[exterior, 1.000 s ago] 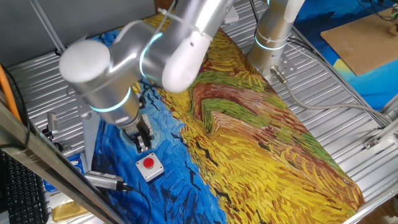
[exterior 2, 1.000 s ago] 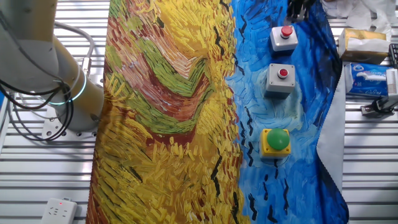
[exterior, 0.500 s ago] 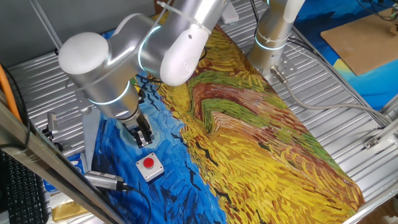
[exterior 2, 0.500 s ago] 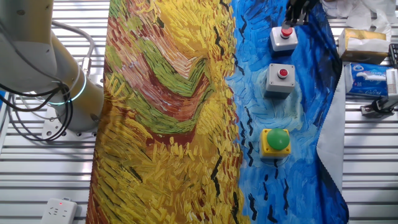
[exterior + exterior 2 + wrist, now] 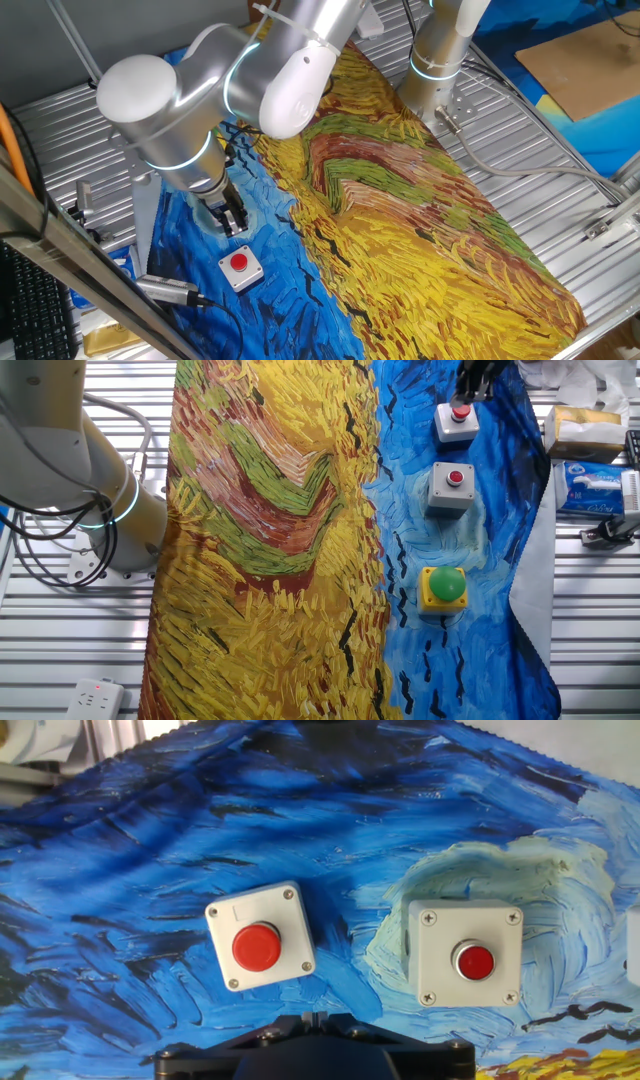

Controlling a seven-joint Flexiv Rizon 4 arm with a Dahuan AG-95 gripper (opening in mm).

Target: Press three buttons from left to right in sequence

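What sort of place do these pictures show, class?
Probably a robotics lab test bench: a ribbed metal table draped with a painting-print cloth, push-button boxes laid out on it, and two robot arms bolted alongside.

Three button boxes: one yellow, green-capped (image 5: 443, 587); two grey, red-capped (image 5: 452, 486) (image 5: 457, 420). One painted cloth (image 5: 280, 540). Two arms (image 5: 200, 90).

Tabletop of ribbed metal slats (image 5: 560, 165), mostly covered by painted cloth (image 5: 400, 200) in yellow, green and blue swirls. Brown board (image 5: 590, 60) on blue sheet, far corner. White packets (image 5: 590, 485), possibly tissues, at cloth's edge. Even, bright lighting.
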